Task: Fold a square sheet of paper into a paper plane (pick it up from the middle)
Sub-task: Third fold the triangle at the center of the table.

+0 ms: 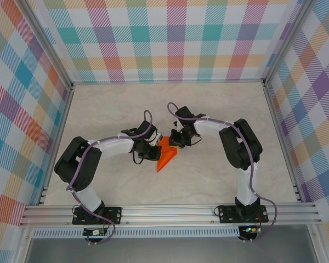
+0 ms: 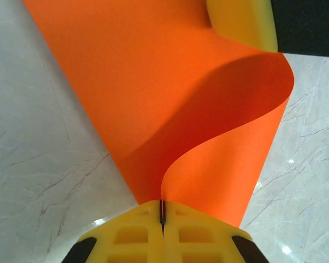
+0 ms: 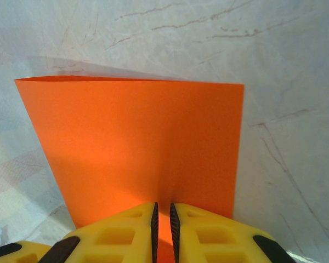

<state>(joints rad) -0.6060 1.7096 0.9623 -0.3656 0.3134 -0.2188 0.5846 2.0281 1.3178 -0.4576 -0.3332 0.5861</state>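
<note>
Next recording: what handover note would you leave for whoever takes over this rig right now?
Left claw: shut on one end of the orange paper.
Right claw: part open at the opposite end.
Paper: gripped by the left claw at mid table, bent over in a loose curve.
Done: sheet gripped by the left claw and curled over.
Left: press that bend into a crease, then make the remaining folds. No finished dart shape is visible yet.
</note>
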